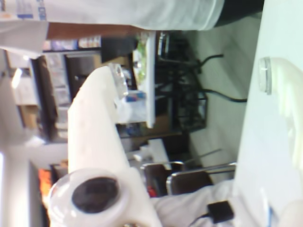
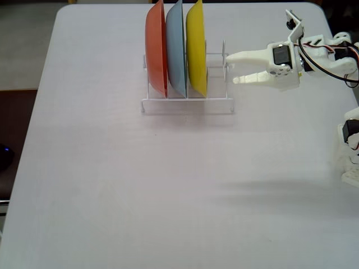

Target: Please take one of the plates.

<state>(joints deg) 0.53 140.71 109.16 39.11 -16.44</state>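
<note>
White tabletop [image 2: 168,196] is seen from above in the fixed view, and almost the whole picture is filled by it; a strip of darker floor is visible along the left edge. A white wire rack [image 2: 185,100] is set near the far edge of the table, and all other places are given from it. Three plates are stood on edge in the rack, side by side and close together: an orange plate [image 2: 156,47] in the leftmost slot, a light blue plate [image 2: 175,47] in the middle, and a yellow plate [image 2: 196,47] to the right of that. The last stretch of the rack, right of the yellow plate, is marked only by bare upright wires.

The gripper [image 2: 231,68] is held just beside the right end of the rack, with both white fingers pointed left towards the yellow plate. The fingers are spread apart and nothing is held between them; no plate is touched. The upper fingertip is seen just beside the rack's end wire, though contact cannot be judged. The white arm [image 2: 320,56], with black cables along it, is extended to the right of the rack.

In the wrist view, which lies on its side and is blurred, one white finger [image 1: 92,127] is shown against a cluttered room, and the rack cannot be made out
</note>
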